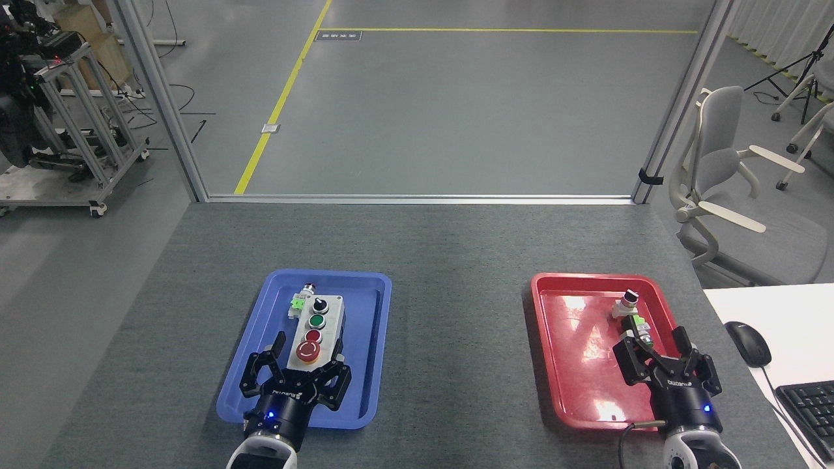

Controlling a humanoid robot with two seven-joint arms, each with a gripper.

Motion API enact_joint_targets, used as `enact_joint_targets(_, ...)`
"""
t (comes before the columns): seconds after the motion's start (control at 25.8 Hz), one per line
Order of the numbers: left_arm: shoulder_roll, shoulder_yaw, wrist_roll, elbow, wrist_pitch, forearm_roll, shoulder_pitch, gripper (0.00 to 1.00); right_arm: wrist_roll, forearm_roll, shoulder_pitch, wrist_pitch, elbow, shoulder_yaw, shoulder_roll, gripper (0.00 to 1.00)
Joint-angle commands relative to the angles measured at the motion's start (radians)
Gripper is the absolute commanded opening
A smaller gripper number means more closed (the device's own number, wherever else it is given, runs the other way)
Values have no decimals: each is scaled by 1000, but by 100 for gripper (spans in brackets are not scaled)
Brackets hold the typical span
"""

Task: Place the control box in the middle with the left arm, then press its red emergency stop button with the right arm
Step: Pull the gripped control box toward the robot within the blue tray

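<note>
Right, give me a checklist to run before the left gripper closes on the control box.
1. Left gripper open: ok, fingers spread at the near end of the control box.
2. Fingers straddling the box: cannot tell, one head view leaves their height and depth unclear.
3. Box lying flat in the blue tray: ok, face up.
4. Red emergency stop button clear of the fingers: ok, uncovered, though very near them.
5. Loose green-tagged switch part beside the box's far left edge: cannot tell whether touching.
6. Right gripper out of the way: ok, open over the red tray.
</note>
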Motion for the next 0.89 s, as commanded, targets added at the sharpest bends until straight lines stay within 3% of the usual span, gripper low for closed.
enact_joint_targets(0.0, -17, -4, 3, 24, 46, 9, 0, 100, 0, 0, 3, 0, -5, 1, 0, 100)
enact_joint_targets(0.5, -33, 1, 34, 82, 138, 11, 1, 99, -2, 0, 2, 2, -12, 3, 8, 100)
enact_joint_targets(0.85, -39, 1, 70, 155, 144, 11, -3, 100, -3, 0, 0, 0, -12, 1, 13, 100)
